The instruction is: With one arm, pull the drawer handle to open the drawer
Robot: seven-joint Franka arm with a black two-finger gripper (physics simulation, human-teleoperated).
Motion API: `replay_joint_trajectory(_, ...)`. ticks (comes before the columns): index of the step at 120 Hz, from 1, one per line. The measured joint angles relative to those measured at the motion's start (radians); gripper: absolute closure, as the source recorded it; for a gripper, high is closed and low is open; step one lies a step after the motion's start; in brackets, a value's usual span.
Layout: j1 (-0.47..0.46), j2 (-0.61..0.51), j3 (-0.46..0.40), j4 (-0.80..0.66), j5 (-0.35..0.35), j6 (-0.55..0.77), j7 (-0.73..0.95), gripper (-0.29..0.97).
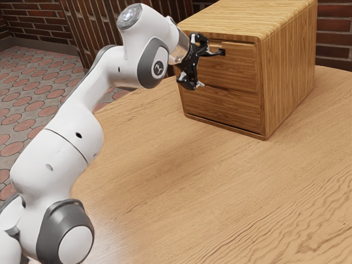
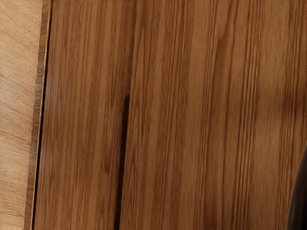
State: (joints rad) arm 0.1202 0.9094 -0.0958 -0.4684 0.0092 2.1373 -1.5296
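A light wooden cabinet [image 1: 286, 66] with two drawers stands on the table. My black gripper [image 1: 193, 61] is right up against the front of the upper drawer [image 1: 236, 69], near its left end. A short black bar [image 1: 218, 53], which I take for the drawer handle, juts out just past the gripper. The upper drawer front looks flush with the lower drawer [image 1: 225, 107]. In the wrist view I see the wood fronts from close by, with the dark seam [image 2: 122, 163] between the two drawers and a dark shape [image 2: 298, 201] under my hand.
The cabinet rests on a wide wooden table [image 1: 220, 192] with open room in front of it. A brick wall [image 1: 335, 33] and a brick-patterned floor [image 1: 27, 93] lie behind. My white arm [image 1: 71, 137] comes in from the exterior view's left.
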Motion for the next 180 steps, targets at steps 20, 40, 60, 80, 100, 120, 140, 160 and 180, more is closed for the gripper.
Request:
replay_joint_trajectory(20, -0.002, -0.054, 0.004, -0.049, -0.001, -0.013, -0.015, 0.00)
replay_joint_trajectory(40, 0.008, -0.159, 0.006, -0.200, -0.001, -0.041, -0.035, 0.00)
replay_joint_trajectory(60, 0.014, -0.243, 0.008, -0.332, -0.001, -0.045, -0.054, 0.00)
replay_joint_trajectory(80, 0.016, -0.357, 0.010, -0.496, -0.002, -0.047, -0.075, 0.00)
replay_joint_trajectory(100, 0.016, -0.456, 0.035, -0.637, -0.003, -0.048, -0.095, 0.00)
replay_joint_trajectory(120, 0.010, -0.525, 0.041, -0.717, -0.003, -0.057, -0.117, 0.00)
replay_joint_trajectory(140, 0.010, -0.582, 0.042, -0.801, -0.005, -0.065, -0.138, 0.00)
replay_joint_trajectory(160, 0.014, -0.705, 0.044, -0.951, -0.008, -0.068, -0.153, 0.00)
replay_joint_trajectory(180, 0.005, -0.815, 0.065, -1.084, -0.006, -0.071, -0.165, 0.00)
